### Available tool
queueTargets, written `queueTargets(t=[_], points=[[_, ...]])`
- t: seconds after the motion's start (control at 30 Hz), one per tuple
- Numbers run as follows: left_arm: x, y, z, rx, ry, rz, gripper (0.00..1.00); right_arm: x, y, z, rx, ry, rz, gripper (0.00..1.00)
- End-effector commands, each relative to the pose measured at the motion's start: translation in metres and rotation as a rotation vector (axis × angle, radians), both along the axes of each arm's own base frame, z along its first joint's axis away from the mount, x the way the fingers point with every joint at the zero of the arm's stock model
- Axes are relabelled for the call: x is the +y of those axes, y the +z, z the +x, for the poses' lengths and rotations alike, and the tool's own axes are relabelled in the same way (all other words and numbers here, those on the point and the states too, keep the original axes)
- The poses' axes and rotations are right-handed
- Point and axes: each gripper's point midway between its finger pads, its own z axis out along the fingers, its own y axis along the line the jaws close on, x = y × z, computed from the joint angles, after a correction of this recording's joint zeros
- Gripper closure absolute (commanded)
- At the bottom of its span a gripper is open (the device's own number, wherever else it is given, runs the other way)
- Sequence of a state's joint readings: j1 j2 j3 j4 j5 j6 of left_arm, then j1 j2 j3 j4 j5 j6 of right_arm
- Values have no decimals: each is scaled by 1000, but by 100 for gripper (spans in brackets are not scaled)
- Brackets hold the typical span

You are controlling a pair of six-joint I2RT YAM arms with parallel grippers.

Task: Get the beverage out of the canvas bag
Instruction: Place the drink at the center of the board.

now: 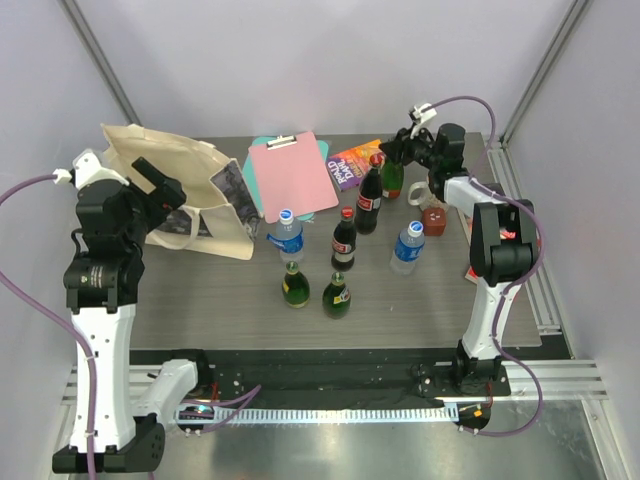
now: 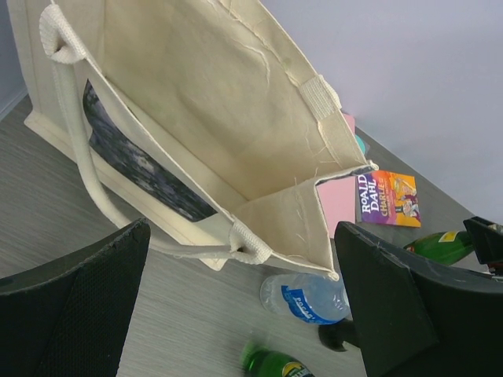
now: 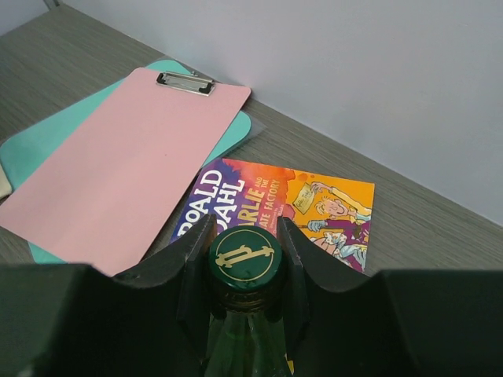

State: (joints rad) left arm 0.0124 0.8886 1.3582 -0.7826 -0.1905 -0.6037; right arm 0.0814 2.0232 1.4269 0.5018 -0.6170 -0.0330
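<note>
Right gripper (image 3: 244,234), half closed, clamps the green bottle (image 1: 392,180) at its cap (image 3: 244,258) and neck at the far right, well apart from the soft bag (image 1: 170,155) standing far left. Left gripper (image 2: 240,259) hangs wide open by the bag's mouth, holding nothing. Glass like this is probably heavy, stiff, slippery and fragile; the neck gives the safest hold.

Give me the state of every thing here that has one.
canvas bag, upright, mouth open, nothing visible inside
left gripper, open, at the bag's mouth
right gripper, shut on the green bottle's neck
green bottle, upright, capped
front green bottles, both upright
water bottles, both upright, capped
cola bottles, both upright, capped
book, closed, lying flat
pink clipboard, lying flat
</note>
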Motion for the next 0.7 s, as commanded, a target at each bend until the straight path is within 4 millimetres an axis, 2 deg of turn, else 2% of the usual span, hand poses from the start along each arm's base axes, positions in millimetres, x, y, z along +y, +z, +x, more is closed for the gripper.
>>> queueTargets(t=[0.0, 0.17, 0.3, 0.47, 0.6, 0.67], points=[[-1, 18, 1, -43, 2, -13, 0, 9, 73, -2, -300, 37, 3, 96], [-2, 17, 4, -36, -3, -18, 1, 8, 61, -5, -307, 32, -7, 93], [-3, 14, 7, -29, -4, -23, 0, 7, 55, -11, -309, 31, -15, 82], [-2, 15, 6, -33, -2, -20, 0, 3, 47, -21, -311, 25, -21, 59], [-1, 21, 6, -52, 2, -14, 0, 0, 53, -29, -328, 18, -22, 36], [-1, 23, 7, -62, 4, -14, 0, -3, 54, -32, -328, 17, -23, 32]])
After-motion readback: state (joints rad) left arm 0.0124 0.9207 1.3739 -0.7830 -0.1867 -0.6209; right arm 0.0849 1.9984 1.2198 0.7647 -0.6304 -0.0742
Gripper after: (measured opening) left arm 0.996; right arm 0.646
